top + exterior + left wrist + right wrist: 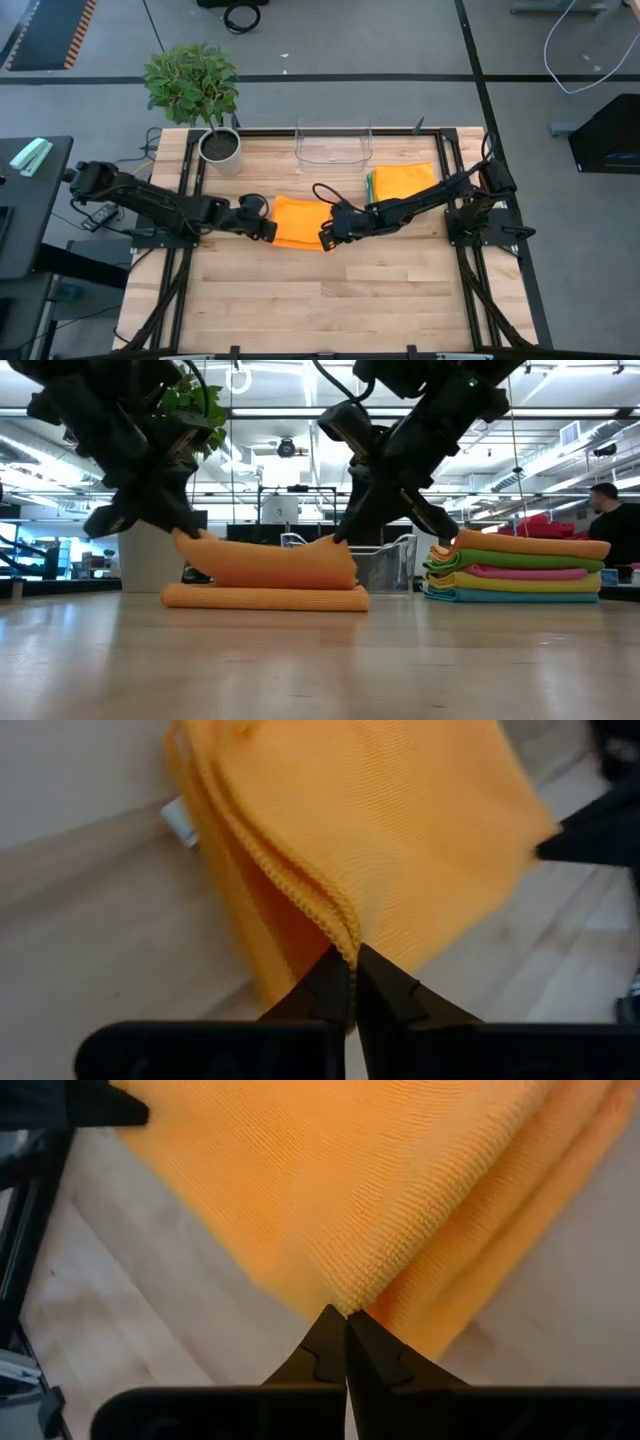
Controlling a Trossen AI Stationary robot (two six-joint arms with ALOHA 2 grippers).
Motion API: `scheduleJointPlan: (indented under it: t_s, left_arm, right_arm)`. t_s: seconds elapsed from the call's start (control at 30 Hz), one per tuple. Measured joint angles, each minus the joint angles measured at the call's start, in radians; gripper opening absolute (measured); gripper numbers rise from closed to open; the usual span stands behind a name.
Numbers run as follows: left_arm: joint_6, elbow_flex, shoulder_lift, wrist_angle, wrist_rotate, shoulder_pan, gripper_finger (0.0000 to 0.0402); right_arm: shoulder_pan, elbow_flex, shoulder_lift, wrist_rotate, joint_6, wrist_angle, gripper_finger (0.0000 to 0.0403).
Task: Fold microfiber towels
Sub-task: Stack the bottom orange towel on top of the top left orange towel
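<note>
on the wooden table [330,290], orange towel [297,222], potted plant [200,90], open workshop behind

A pale wooden slatted table [330,300] carries a folded orange microfiber towel [298,222]; right of it, a stack of coloured towels [402,180]; behind it, a clear plastic bin [333,146] and a potted green plant [218,143].

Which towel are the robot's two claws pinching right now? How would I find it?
Look at the middle of the wooden table, in front of the clear plastic bin. The orange towel lies there alone, the left gripper and right gripper each pinching a corner. The other towels sit stacked aside.
</note>
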Motion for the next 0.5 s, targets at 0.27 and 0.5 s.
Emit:
scheduleJointPlan:
  t_s: [0.27,0.5]
  left_arm:
    - [-0.010,0.002,0.088,0.014,0.003,-0.018,0.0013]
    - [-0.027,0.001,0.116,0.036,0.027,-0.030,0.0036]
  right_arm:
    - [0.042,-0.001,0.000,0.005,0.051,-0.068,0.0002]
    - [0.046,-0.002,0.000,0.005,0.054,-0.071,0.0019]
